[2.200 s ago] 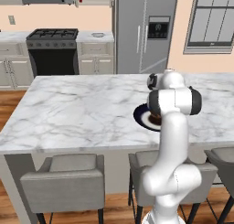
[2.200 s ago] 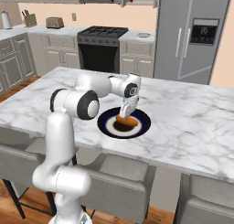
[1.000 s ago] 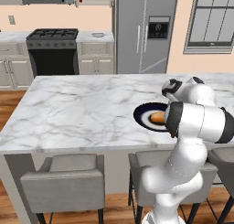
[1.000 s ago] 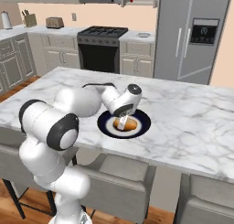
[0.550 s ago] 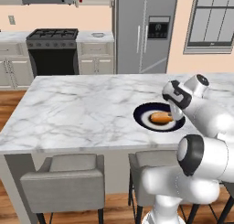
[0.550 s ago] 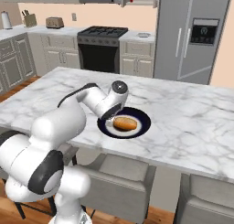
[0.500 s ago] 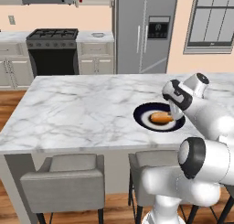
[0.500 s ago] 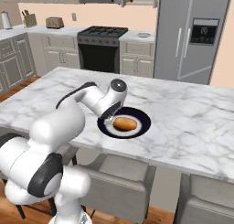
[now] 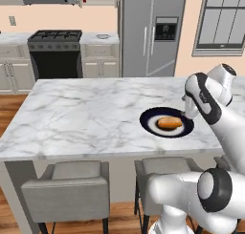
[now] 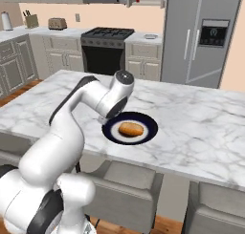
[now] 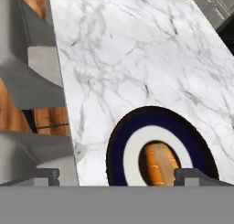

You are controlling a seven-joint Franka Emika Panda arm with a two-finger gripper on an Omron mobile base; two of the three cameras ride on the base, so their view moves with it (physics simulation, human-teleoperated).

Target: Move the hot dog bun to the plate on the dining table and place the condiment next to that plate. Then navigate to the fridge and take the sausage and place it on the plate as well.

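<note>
Gripper: two small dark fingertips set wide apart, holding nothing, raised over the near part of the table; one tip stands over the table's edge by the chairs, the other over the plate's inner disc. In the left base view the hand hangs just beside the plate's right rim.

Hot dog bun: one. Elongated, rounded ends, orange-tan with a paler strip along its top. Lies flat in the plate's pale centre, directly ahead of and below the gripper, free of both fingertips.

Plate: one. Round, dark navy rim, lighter centre, wider than the bun. Sits near the table's chair-side edge, with a narrow strip of bare marble between rim and edge.

Dining table: one. Rectangular white marble top with grey veins, smooth. Broad open surface spreads beyond the plate from the gripper, away to the far edge and both ends; nothing else stands on it.

Chairs: grey, upholstered, tucked under the near edge below the gripper; two count plainly in the left base view.

Fridge: one. Tall, grey steel, two doors, vertical handles, black panel. Well beyond the table, doors shut.

Stove: one, black, between pale cabinets against the far wall.

Floor: wood planks, showing past the table edge.
</note>
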